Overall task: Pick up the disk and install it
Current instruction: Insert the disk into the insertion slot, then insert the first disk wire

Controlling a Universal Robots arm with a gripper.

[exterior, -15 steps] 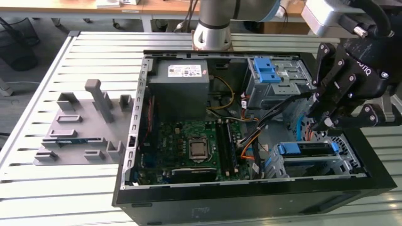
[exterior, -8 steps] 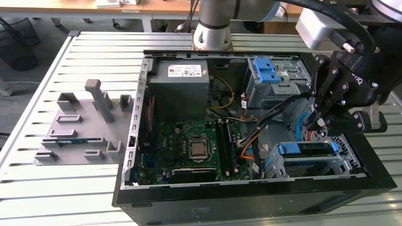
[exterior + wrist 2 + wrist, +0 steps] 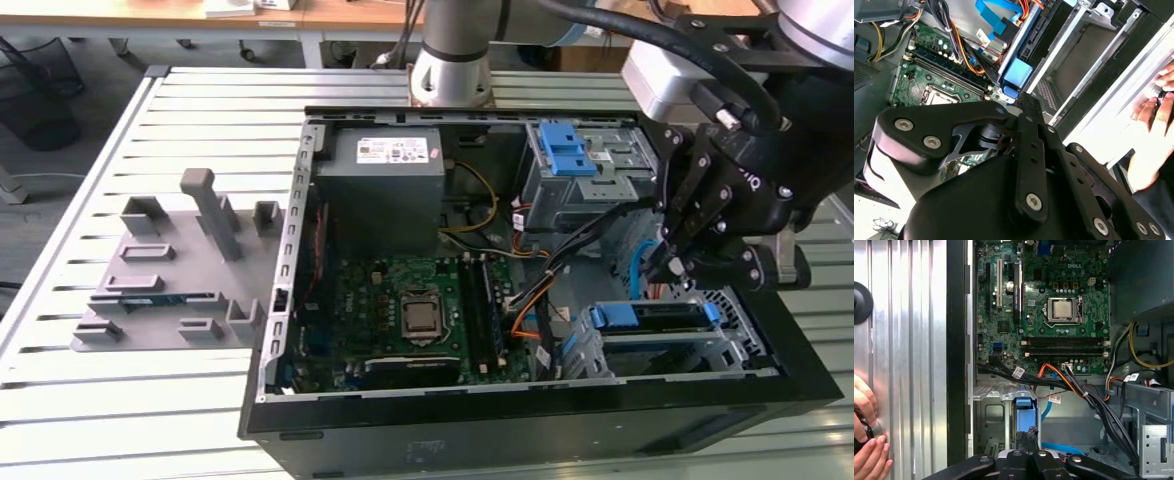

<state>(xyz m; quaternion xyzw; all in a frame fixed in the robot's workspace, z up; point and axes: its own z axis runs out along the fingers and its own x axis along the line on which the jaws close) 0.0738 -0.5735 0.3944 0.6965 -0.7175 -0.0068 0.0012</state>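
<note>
The disk (image 3: 650,318) lies already in the cage (image 3: 731,352), in its upper slot as it seems, with the blue frame visible at both ends; so the picking up looks done, and I judge that the step in hand is the install, the last seating of the disk. The gripper (image 3: 671,268) hangs just above the cage, near the blue end of the disk; in both wrist views the jaws look drawn together with nothing between them, so it grips nothing; whether it touches the disk I cannot tell. Cables (image 3: 1079,390) run close beside the cage, between it and the motherboard (image 3: 414,305). A person's hand (image 3: 865,445) is over the table (image 3: 174,420), outside the case (image 3: 534,430) and well apart from the cage. To finish the seating calls, in my judgement, for a straight push along the slot, without tilt; the cables beside the cage must not be caught.
</note>
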